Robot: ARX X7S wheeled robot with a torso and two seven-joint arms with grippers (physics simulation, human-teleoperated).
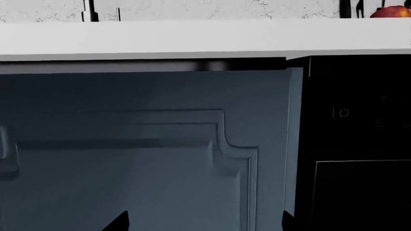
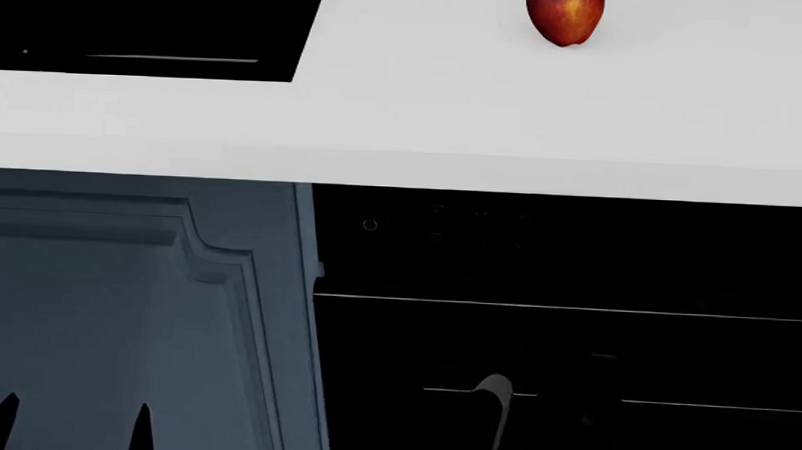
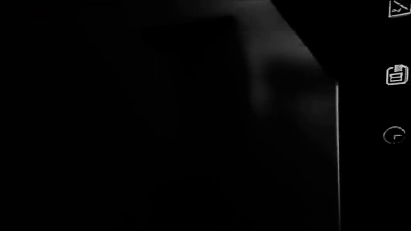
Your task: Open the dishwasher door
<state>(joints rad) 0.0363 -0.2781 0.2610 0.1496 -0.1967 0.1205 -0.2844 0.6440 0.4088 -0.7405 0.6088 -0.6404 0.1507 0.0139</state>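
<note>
Left pincer (image 2: pixel 71 424) was seen only as two dark fingertips, spread apart and holding nothing, in front of the blue-grey cabinet door (image 2: pixel 117 325); the same tips showed in the left wrist view (image 1: pixel 202 222) before that door (image 1: pixel 147 154). Right pincer was not made out clearly: a dark shape and a pale curved part (image 2: pixel 495 403) were seen against the dishwasher door (image 2: pixel 570 361), so its state could not be told. The right wrist view was filled by that black door (image 3: pixel 160 134), with a thin silver line (image 3: pixel 337 154) and faint button icons (image 3: pixel 397 75) beside it. The door was shut, directly beside the cabinet door, under the white worktop (image 2: pixel 512 119). An apple (image 2: pixel 564 16) was set on the worktop, a black cooktop (image 2: pixel 141 21) well apart from it.
</note>
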